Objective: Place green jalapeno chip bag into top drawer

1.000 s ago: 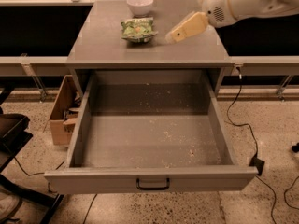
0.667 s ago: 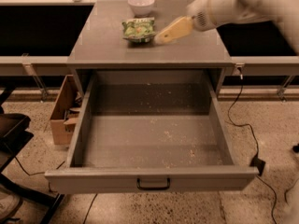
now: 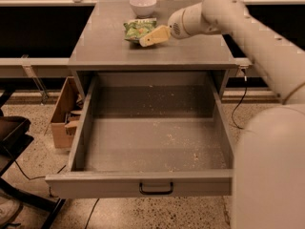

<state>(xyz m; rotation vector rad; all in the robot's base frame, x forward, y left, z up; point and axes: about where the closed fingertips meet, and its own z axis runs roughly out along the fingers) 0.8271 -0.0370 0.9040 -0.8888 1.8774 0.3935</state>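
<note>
Camera view: gripper (image 3: pixel 145 41) at green jalapeno chip bag (image 3: pixel 137 28); top drawer (image 3: pixel 143 144) pulled open.
Bag lies on tabletop (image 3: pixel 105 49), just in front of white bowl (image 3: pixel 143 5). Gripper tip at bag's front right corner; whether it is clenched or released cannot be told. Bag print unreadable. Crumb specks on drawer floor.

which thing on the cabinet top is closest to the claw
The green jalapeno chip bag: the claw is at its edge, while the white bowl sits farther back, clear of it.
</note>
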